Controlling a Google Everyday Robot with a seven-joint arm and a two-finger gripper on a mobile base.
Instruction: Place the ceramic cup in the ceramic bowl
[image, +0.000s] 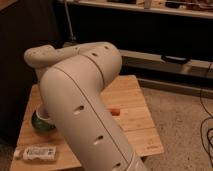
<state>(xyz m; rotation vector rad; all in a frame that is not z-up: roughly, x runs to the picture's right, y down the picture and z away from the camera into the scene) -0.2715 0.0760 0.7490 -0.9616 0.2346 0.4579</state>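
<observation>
The ceramic bowl (41, 123) is small, round, dark green and glossy. It sits near the left edge of the wooden table (136, 95), partly hidden behind my big white arm (80, 100). A pale shape (42, 115) lies at the bowl's top, against the arm; I cannot tell whether it is the ceramic cup. No cup shows clearly elsewhere. My gripper is hidden behind the arm, somewhere over the left part of the table near the bowl.
A small orange-red object (115, 111) lies mid-table just right of the arm. A white labelled bottle (39, 152) lies on its side at the front left corner. A dark low shelf (165, 35) runs behind the table. Cables (206, 130) trail on the floor at right.
</observation>
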